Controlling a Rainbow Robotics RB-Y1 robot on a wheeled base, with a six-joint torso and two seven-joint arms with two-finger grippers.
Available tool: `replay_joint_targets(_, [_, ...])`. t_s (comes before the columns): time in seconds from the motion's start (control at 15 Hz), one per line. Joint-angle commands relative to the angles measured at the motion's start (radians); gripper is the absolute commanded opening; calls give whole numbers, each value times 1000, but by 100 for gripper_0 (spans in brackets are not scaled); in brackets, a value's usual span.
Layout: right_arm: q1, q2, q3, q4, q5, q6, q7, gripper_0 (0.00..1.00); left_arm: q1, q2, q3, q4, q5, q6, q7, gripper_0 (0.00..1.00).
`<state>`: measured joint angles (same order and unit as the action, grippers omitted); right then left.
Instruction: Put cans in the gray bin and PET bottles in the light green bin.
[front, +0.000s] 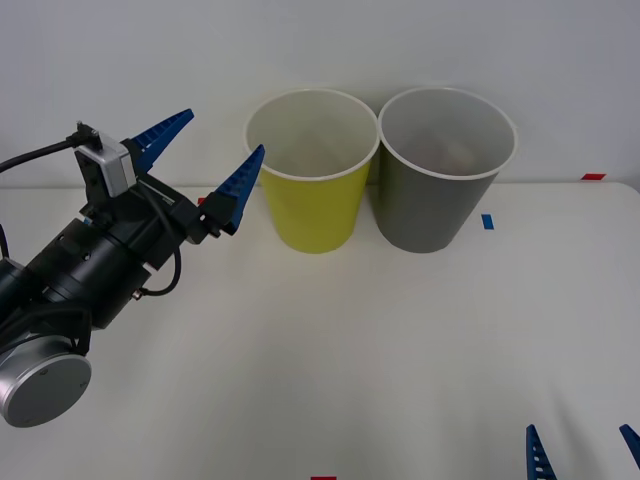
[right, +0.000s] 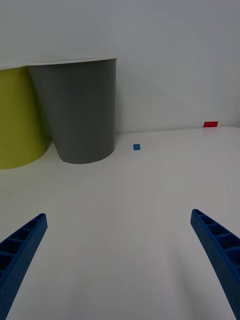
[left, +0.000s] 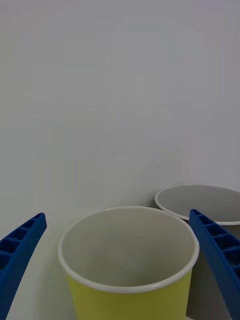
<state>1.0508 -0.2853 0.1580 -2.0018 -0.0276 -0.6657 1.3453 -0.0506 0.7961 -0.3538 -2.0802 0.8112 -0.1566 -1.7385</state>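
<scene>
The left claw (front: 210, 165) hangs raised just beside the light green bin (front: 312, 170), on the side away from the gray bin (front: 440, 170), with its blue fingers spread wide and nothing between them. Its tips point toward the green bin's open mouth, and the left wrist view looks down over that rim (left: 127, 250), so I judge this to be a pose fit for a drop into the bin or a pull-back from it.

Both bins stand upright on the white bench (front: 400, 350), touching or nearly touching at the rims, their long axes vertical and mouths facing up, which leaves them ready to take things from above. Inside the gray bin a faint reddish shape lies near the bottom; it may be the can, but I cannot tell, nor which way it lies.

The right claw (front: 585, 452) waits low at the near bench edge, well apart from the green bin, fingers spread and empty.
</scene>
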Motion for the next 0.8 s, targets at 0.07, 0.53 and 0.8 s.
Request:
replay_joint_targets(0.07, [0,0,0,0,0,0,0,100,80,6,39,-41,-12,-9,-7,96])
replay_joint_targets(0.53, [0,0,0,0,0,0,0,100,281,-55,92,-63,-185,-106,-15,92])
replay_joint_targets(0.8, [0,0,0,0,0,0,0,100,425,-126,99,-63,-316,-195,16,91])
